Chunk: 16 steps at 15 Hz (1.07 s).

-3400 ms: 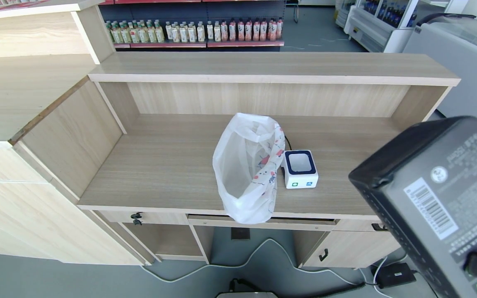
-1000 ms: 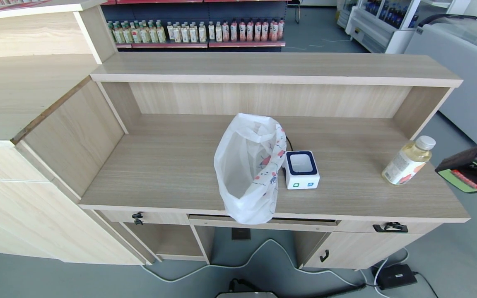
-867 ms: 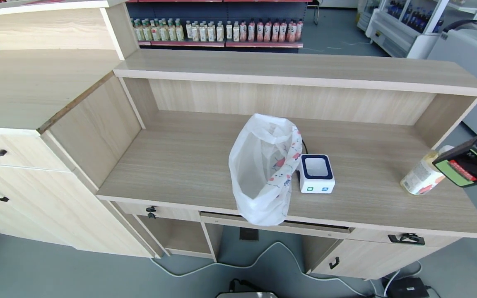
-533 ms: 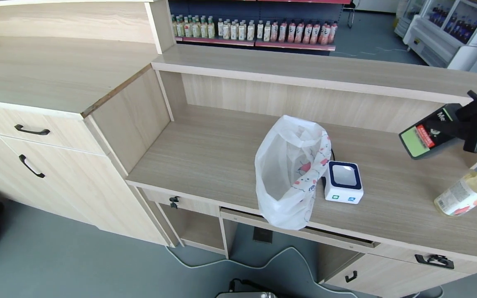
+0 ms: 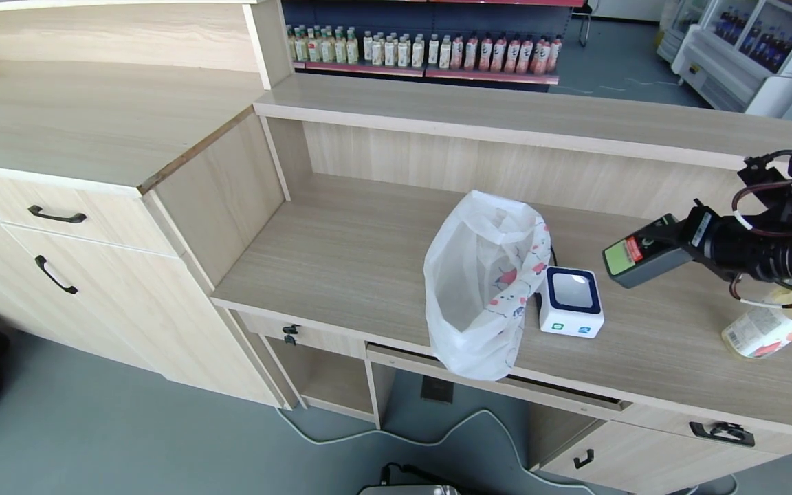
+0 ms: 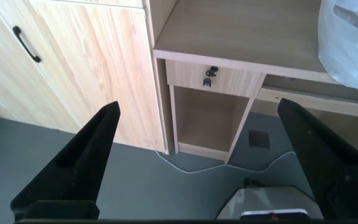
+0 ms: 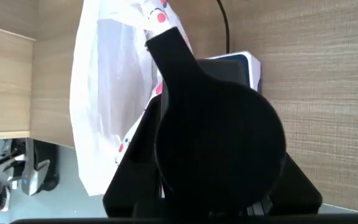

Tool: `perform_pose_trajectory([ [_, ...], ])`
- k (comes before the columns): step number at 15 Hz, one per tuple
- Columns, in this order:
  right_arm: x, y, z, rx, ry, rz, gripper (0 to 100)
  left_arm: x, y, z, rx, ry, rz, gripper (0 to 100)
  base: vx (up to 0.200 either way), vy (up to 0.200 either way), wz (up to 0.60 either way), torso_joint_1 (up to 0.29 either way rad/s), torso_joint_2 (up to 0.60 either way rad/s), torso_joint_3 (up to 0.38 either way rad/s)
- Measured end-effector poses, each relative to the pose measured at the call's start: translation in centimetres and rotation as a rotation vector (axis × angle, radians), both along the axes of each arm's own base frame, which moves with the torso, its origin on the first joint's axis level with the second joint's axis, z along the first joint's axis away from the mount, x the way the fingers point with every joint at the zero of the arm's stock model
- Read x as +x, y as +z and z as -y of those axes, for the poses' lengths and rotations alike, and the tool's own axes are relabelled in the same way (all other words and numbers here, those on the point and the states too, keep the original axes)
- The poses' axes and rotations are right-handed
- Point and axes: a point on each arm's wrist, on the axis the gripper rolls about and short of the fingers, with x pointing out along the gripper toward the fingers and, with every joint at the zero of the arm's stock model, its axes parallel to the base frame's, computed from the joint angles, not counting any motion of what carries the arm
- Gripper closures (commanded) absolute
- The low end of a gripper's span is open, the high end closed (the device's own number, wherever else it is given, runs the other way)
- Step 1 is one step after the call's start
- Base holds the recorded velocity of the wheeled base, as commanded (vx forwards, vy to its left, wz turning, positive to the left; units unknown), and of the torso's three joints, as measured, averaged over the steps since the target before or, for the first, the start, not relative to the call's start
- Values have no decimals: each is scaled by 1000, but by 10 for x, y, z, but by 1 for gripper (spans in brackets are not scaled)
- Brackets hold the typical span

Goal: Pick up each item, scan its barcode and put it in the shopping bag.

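My right gripper (image 5: 686, 237) is shut on one end of a black box (image 5: 643, 260) with a green end face, holding it in the air just right of and above the white scanner (image 5: 570, 302). The white shopping bag (image 5: 482, 282) stands open on the counter, touching the scanner's left side. In the right wrist view the gripper and black box (image 7: 216, 143) hide most of the scanner (image 7: 250, 65) below them. A yellow drink bottle (image 5: 760, 330) stands at the right, partly behind my right arm. My left gripper (image 6: 197, 118) hangs open above counter height.
The wooden counter (image 5: 355, 261) has a back wall and a raised shelf above. A taller cabinet with drawers (image 5: 59, 220) stands at the left. Under the counter is an open cubby (image 6: 207, 121), and a cable (image 5: 382, 440) lies on the floor.
The head view has swung left. My right arm has carried the black box left and down, from above the bottle to a spot beside the scanner.
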Motion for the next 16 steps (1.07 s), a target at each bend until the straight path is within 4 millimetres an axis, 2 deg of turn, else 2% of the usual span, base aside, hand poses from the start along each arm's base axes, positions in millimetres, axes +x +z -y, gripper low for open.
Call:
perform_pose_trajectory([
  [5, 22, -28, -7, -85, 62, -21, 100, 0, 0, 0, 0, 0, 1, 0, 0, 0, 0, 0, 0, 0],
  [10, 40, -35, -22, -93, 109, 4, 100, 0, 0, 0, 0, 0, 1, 0, 0, 0, 0, 0, 0, 0],
  [16, 55, -45, -26, -124, 137, 0, 100, 0, 0, 0, 0, 0, 1, 0, 0, 0, 0, 0, 0, 0],
])
